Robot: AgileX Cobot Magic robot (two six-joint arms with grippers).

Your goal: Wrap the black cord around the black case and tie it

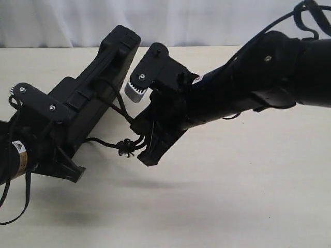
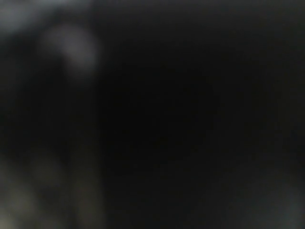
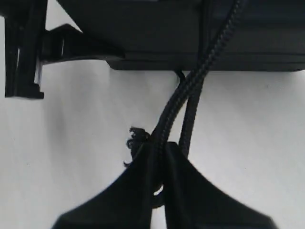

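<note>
Pulling the cord (image 3: 190,90), pinched in the closed right fingers (image 3: 128,195), straight away from the case (image 1: 103,77) clamped between the wide left fingers (image 1: 66,166) seemed likeliest to snug the wrap.

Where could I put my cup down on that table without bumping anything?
Bare: the table's wide strip nearest the camera, and the far corner left of the black case. Crowded: the middle, where the right gripper pinches the black cord beside the case held by the left gripper.
</note>
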